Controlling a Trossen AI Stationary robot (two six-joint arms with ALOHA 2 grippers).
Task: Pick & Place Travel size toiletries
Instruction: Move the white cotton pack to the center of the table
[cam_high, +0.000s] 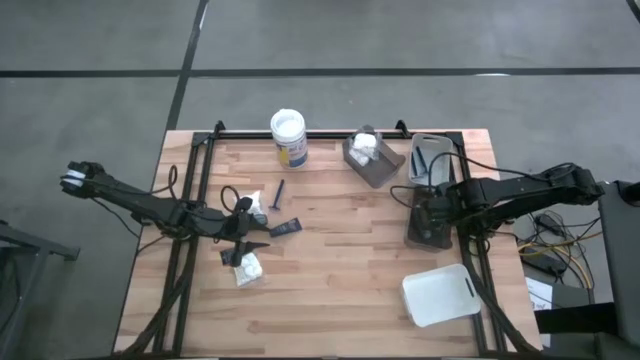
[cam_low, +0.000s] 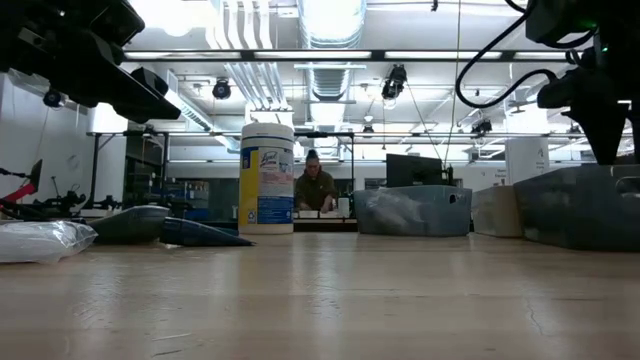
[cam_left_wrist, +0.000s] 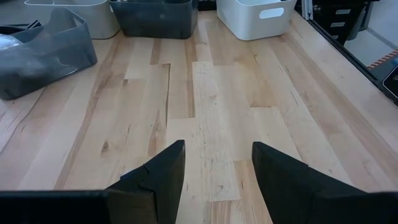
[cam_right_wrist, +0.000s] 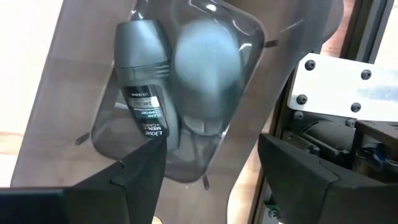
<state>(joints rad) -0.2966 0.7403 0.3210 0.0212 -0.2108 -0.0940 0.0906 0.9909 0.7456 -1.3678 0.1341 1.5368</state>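
Observation:
The toiletries lie in a loose group on the table's left half: a white puffy packet (cam_high: 249, 268), a second white packet (cam_high: 254, 204), a dark tube (cam_high: 285, 228) and a thin dark stick (cam_high: 278, 189). My left gripper (cam_high: 243, 231) hovers open among them; its wrist view (cam_left_wrist: 216, 171) shows only bare wood between the fingers. My right gripper (cam_high: 432, 212) is open above the dark grey tray (cam_high: 417, 236). In that tray lie a dark grey Dove bottle (cam_right_wrist: 142, 81) and a second grey oval bottle (cam_right_wrist: 208, 59), both below the open gripper (cam_right_wrist: 211, 162).
A white-lidded jar (cam_high: 288, 137) stands near the far edge. A grey tray (cam_high: 381, 170) holds white packets, a light grey tray (cam_high: 430, 160) holds dark sticks, and a white tray (cam_high: 440, 294) sits at the near right. Bare wood lies in the table's middle. A person (cam_low: 315, 188) sits far behind.

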